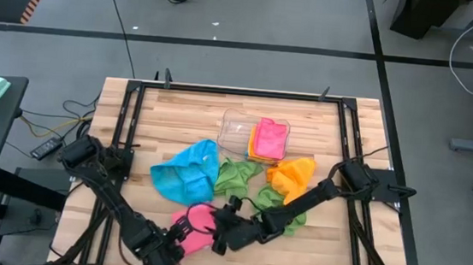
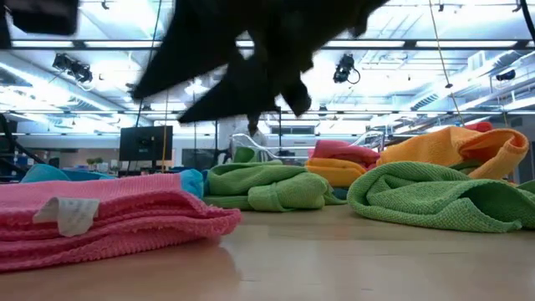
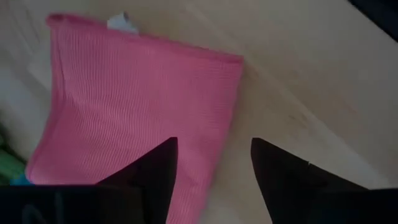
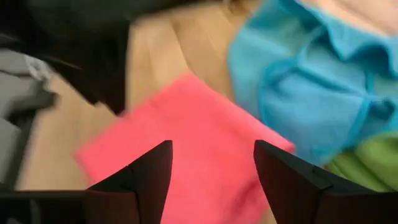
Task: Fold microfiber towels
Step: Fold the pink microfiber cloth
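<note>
1. The microfiber towels lay spread over the lower middle of the wooden desk [image 1: 178,110] in the high view: a folded pink towel [image 1: 196,226] at lower centre, a crumpled blue towel [image 1: 186,173] up and left of it, a green towel [image 1: 237,175] beside the blue one, an orange towel [image 1: 293,176] to the right of centre, and a second green towel [image 1: 288,212] under the right arm.
2. A clear plastic tray [image 1: 237,128] sat at upper centre of the desk, with folded pink and orange towels [image 1: 268,140] stacked in its right part.
3. The left end effector [image 3: 214,168] hovered over the edge of the pink towel, its fingers [image 3: 158,171] spread apart and gripping nothing; one finger stood over the cloth, the other over bare wood.
4. The right end effector [image 4: 211,168] was also released, fingers parted above the pink towel with the blue towel beyond it.
5. In the low view the pink towel lay flat at lower left, a white tag [image 2: 71,213] hanging at its near edge, dark arm parts blurred above.
6. Both end effectors met at lower centre of the high view, beside the pink towel.
</note>
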Controlling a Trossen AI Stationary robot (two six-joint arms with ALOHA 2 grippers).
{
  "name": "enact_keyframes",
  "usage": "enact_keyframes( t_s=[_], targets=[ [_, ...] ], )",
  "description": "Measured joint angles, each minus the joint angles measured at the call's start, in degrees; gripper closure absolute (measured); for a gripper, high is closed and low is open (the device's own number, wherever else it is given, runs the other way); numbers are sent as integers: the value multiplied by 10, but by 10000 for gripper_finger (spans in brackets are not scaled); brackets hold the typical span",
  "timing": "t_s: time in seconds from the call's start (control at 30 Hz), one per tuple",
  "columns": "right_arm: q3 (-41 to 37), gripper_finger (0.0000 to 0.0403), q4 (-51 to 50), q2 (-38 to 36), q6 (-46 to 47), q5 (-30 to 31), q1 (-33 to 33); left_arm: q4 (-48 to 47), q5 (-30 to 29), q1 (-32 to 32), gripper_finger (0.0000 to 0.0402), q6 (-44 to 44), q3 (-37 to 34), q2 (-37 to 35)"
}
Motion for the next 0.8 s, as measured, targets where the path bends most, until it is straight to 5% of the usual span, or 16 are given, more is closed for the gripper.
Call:
enact_keyframes(
  t_s=[0.37,0.8],
  targets=[
    [0,167,4,10,-58,14,23,57,-19,-18,199,-1,0,1],
    [0,167,49,9,-343,-45,43,74,-30,45,234,-128,0,2]
  ],
)
